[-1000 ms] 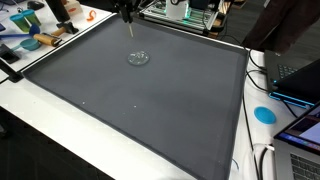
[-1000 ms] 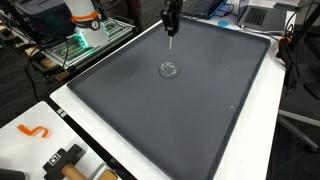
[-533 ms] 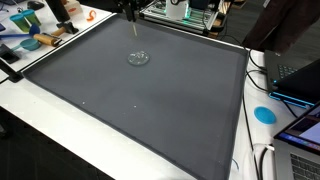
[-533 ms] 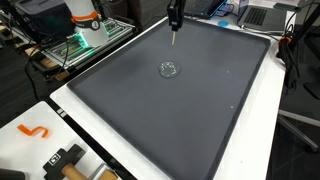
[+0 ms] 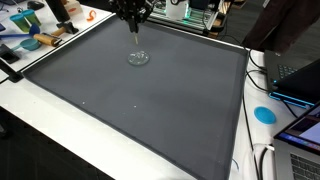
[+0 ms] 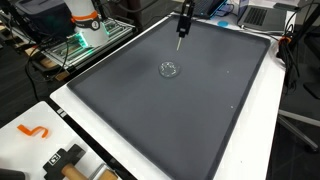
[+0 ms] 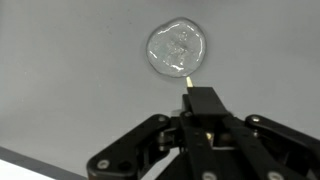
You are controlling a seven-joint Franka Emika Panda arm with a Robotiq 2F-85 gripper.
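thin rod (image 6: pixel 181 40): clamped between the closed fingers of the end effector (image 7: pixel 205 112), tip down, raised over the mat | clear round blob of gel: near the rod tip, flat on the grey mat (image 5: pixel 150 110) | mat covers the white table (image 5: pixel 60 140) | orange hook (image 6: pixel 33 131): well apart, at the table edge

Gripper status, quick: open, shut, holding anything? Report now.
Gripper: jaws closed on a thin stick-like tool, whose tip is close to the clear round blob of gel.
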